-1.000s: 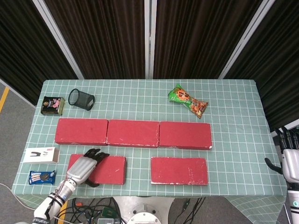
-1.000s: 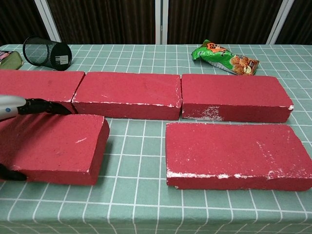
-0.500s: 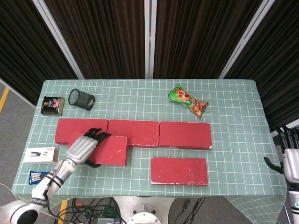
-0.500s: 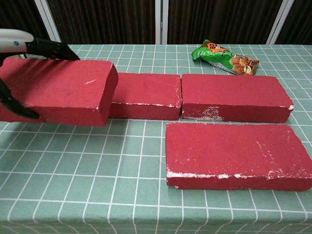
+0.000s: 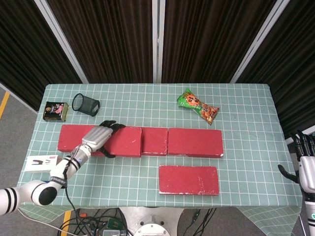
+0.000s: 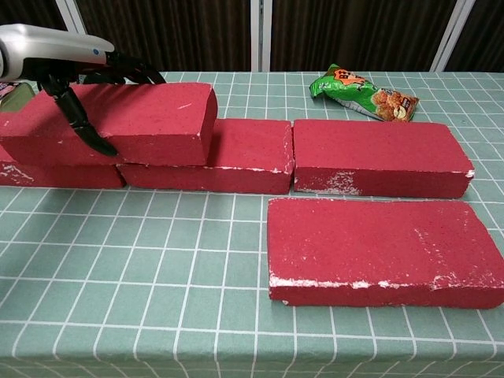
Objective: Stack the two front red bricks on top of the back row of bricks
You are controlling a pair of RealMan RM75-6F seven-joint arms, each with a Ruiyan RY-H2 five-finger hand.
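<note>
Green gridded table (image 5: 246,147): left hand (image 5: 98,137) grips red brick (image 6: 126,122) atop back row (image 6: 370,157).

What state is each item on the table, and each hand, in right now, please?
Carried brick: held by the left hand, over the back row's left bricks.
Back row: three bricks end to end.
Front right brick: flat on the table, untouched.
Mesh cup: tipped on its side.
Snack bag: lying flat.
Right hand: off the table, holding nothing.
</note>
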